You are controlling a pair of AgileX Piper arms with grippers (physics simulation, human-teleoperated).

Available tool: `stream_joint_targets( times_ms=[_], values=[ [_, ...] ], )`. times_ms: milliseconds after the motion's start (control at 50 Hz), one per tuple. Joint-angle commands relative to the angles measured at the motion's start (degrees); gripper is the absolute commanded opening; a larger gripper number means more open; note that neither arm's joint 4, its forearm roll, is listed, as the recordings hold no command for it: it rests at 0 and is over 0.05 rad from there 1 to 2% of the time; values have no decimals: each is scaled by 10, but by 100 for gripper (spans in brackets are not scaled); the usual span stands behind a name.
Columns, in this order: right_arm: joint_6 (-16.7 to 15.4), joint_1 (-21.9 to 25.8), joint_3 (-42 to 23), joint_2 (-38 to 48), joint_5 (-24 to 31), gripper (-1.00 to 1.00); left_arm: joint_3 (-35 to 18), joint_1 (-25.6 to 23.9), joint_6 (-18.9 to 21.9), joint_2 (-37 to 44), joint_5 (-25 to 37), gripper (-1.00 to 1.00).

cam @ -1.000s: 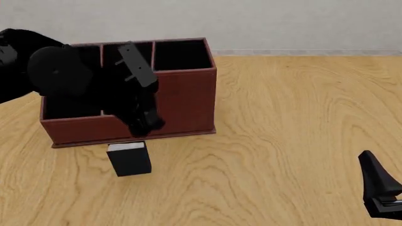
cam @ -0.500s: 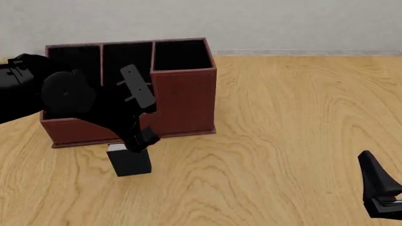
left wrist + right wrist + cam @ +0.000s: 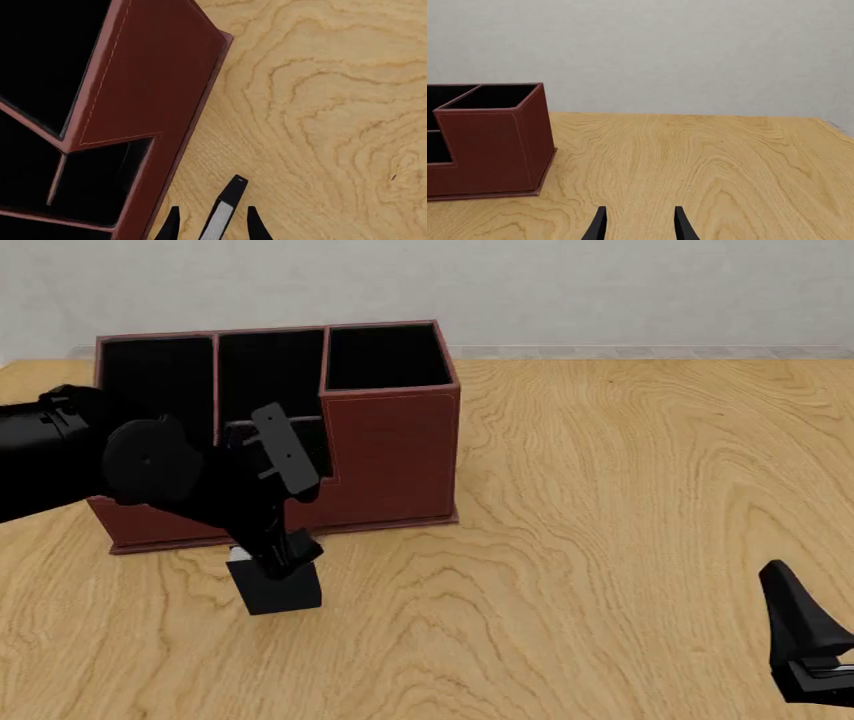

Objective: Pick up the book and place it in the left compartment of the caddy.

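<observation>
The book (image 3: pixel 275 585) stands upright on the table (image 3: pixel 601 520), just in front of the caddy (image 3: pixel 387 455) and apart from its front wall — outside the left compartment (image 3: pixel 154 380). In the left wrist view the book shows as a thin black slab with its white page edge toward the camera, its long axis running straight out from between the two fingers (image 3: pixel 255 224). The left gripper (image 3: pixel 283 552) sits over the book's top with the jaws spread a little wider than the book, one finger on each side; whether the pads touch the covers cannot be told. The right gripper (image 3: pixel 640 222) hangs well apart over bare wood, its fingers parted around nothing.
</observation>
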Motion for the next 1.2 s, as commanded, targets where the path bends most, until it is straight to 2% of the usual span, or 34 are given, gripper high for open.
stream_joint_targets(
  times_ms=[20,1200],
  values=[
    [-1,0,0,1,-1,100,17,10,11,6,-13,100],
    [-3,-1,-1,-5,0,100,95,62,70,7,-59,100]
  ],
)
